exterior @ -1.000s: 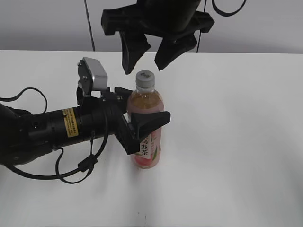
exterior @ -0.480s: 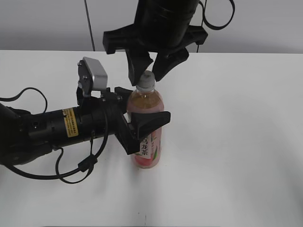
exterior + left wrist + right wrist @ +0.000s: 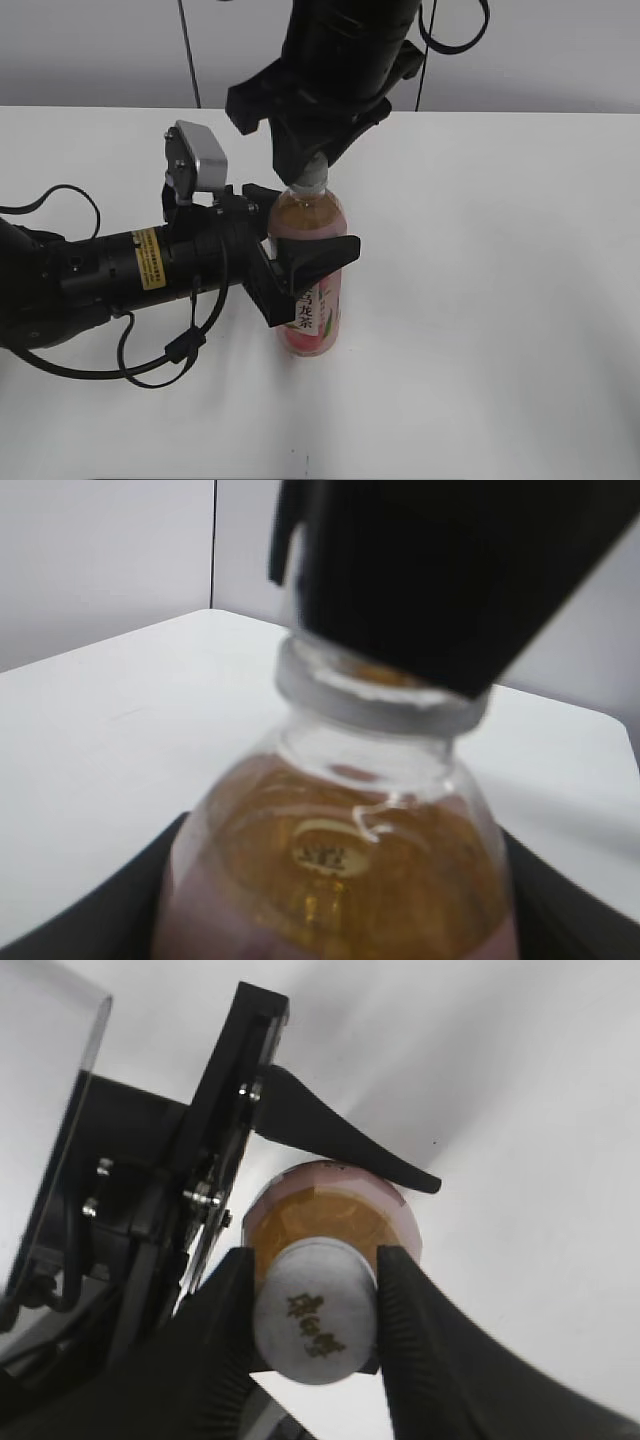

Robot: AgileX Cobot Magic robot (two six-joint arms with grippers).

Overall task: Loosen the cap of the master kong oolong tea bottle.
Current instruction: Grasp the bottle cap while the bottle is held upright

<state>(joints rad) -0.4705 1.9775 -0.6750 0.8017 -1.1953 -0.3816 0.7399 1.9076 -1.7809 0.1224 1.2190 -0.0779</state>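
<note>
The master kong oolong tea bottle stands upright on the white table, amber tea inside, pink label with dark characters. My left gripper is shut on its body from the left; the left wrist view shows the bottle's shoulder filling the frame between the jaws. My right gripper comes down from above and is shut on the white cap, one jaw on each side. In the exterior view the cap is mostly hidden by the jaws. The left gripper's fingers show below in the right wrist view.
The white table spreads around the bottle. A dark cable loops beside the left arm at the lower left. A grey wall lies behind the table's far edge.
My right gripper has come down from above the bottle with open jaws and has shut on the cap. The left gripper and the bottle have not moved.
</note>
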